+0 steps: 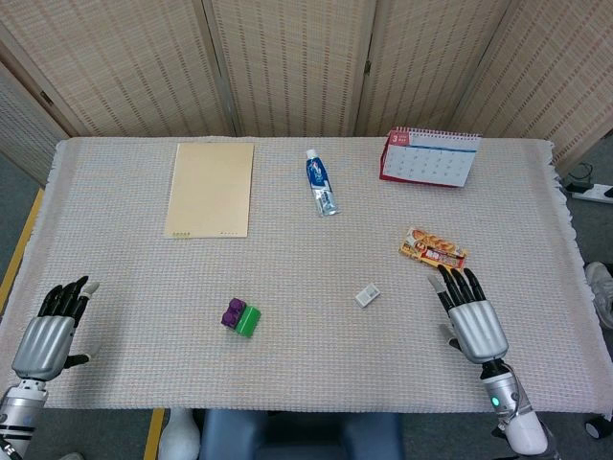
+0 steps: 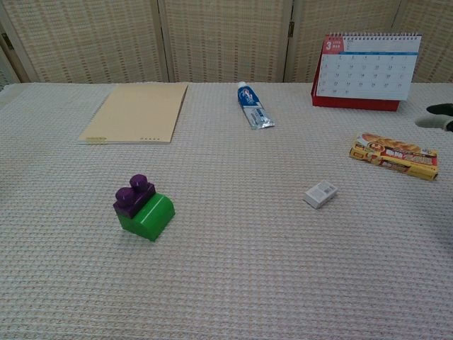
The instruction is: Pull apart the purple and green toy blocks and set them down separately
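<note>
The purple block [image 1: 232,312] and the green block [image 1: 248,320] lie joined together on the woven cloth, near the front middle of the table. In the chest view the purple block [image 2: 134,196] sits on top of the green block [image 2: 148,215]. My left hand [image 1: 53,333] hovers at the front left edge, fingers straight and apart, holding nothing. My right hand [image 1: 471,313] hovers at the front right, also with fingers extended and empty. Both hands are far from the blocks. Only a fingertip of the right hand [image 2: 439,117] shows in the chest view.
A tan notepad [image 1: 212,189] lies at the back left, a toothpaste tube [image 1: 321,182] at the back middle, a desk calendar [image 1: 430,157] at the back right. A snack packet [image 1: 434,249] and a small white eraser [image 1: 367,295] lie near my right hand.
</note>
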`<action>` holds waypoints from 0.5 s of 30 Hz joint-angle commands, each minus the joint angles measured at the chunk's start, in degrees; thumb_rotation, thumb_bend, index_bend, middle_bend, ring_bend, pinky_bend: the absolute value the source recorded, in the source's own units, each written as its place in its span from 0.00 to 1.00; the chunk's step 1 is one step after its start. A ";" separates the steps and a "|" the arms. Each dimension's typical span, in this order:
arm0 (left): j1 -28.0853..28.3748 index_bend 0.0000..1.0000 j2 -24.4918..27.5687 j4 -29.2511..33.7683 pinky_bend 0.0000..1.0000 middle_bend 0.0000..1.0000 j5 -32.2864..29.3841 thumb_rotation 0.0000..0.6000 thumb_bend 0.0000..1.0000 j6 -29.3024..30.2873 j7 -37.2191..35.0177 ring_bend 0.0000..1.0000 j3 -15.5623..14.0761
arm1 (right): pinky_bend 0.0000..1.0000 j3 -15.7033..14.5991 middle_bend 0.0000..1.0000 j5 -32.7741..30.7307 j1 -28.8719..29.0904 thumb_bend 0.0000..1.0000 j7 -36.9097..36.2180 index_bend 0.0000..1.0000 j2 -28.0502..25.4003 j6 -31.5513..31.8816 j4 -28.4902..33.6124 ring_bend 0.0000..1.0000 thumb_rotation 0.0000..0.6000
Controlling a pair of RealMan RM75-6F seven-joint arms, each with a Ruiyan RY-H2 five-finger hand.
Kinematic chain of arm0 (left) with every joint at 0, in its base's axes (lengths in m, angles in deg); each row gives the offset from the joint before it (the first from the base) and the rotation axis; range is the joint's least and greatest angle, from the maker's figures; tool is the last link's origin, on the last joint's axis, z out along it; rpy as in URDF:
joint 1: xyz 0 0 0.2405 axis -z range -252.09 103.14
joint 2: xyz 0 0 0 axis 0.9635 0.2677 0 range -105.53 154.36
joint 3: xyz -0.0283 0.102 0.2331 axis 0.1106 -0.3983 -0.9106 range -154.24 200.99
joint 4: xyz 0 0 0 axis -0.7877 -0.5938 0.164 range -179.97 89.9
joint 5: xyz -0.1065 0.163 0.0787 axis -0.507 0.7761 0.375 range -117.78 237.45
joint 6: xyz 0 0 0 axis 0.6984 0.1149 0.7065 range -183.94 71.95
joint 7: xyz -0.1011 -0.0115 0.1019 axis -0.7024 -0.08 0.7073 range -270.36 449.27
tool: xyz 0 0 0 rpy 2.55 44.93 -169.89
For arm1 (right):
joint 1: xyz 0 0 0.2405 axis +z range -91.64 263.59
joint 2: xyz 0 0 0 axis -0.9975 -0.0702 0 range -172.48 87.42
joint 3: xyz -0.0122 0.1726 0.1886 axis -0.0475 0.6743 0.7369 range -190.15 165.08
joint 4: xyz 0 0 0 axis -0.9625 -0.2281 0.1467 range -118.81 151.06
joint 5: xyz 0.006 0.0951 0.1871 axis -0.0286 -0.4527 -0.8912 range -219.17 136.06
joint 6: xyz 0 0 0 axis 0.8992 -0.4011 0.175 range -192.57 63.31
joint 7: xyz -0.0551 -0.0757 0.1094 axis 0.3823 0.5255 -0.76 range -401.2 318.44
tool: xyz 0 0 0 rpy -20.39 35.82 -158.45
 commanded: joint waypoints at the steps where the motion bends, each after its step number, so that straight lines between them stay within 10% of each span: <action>1: 0.14 0.00 0.00 -0.15 0.00 0.00 -0.43 1.00 0.28 -0.27 0.20 0.00 0.10 | 0.00 0.02 0.00 0.03 0.08 0.33 -0.19 0.00 -0.09 0.08 0.08 0.00 1.00; 15: 5.93 0.02 4.25 4.43 0.00 0.00 2.35 1.00 0.28 -7.98 -4.08 0.00 0.16 | 0.00 2.05 0.00 0.37 -0.98 0.33 3.27 0.00 2.33 5.71 -3.16 0.00 1.00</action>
